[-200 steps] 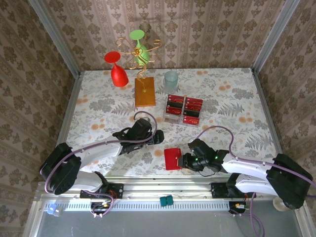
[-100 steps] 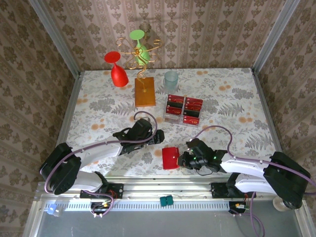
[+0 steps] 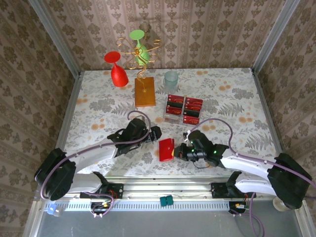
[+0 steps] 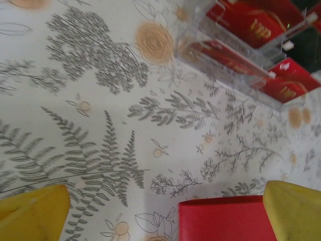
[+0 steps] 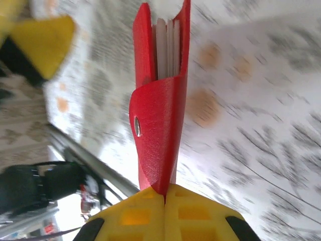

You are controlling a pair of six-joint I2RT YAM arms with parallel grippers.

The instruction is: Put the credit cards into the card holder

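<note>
Since a second ago the right gripper (image 3: 177, 152) has closed: its yellow fingers (image 5: 135, 216) are now pressed together on one edge of the holder (image 3: 166, 149). The holder was nearer the front edge then; now it is farther in across the table (image 3: 98, 98). In the right wrist view the holder (image 5: 160, 125) rises from the gripper (image 5: 164, 193) with its two covers slightly parted and pale pockets showing between them. Whether it touches the table I cannot tell.

The left gripper (image 3: 157, 132) has hardly moved, and sits just beside the holder. Its fingers (image 4: 30, 208) are spread wide, and the holder's red corner (image 4: 225, 221) shows between them, close to the right-hand one.

Counts: one holder. The cards (image 3: 183, 109) sit behind it in one clear tray (image 3: 165, 118), unmoved, showing five red faces and two black ones in columns of three and four. From the left wrist the cards (image 4: 256, 25) appear in stepped slots.

Farther back stand one orange block (image 3: 145, 91) carrying one gold wire stand (image 3: 140, 61), one red glass (image 3: 117, 69), one green glass (image 3: 139, 44) and one clear cup (image 3: 171, 78), all as before.
</note>
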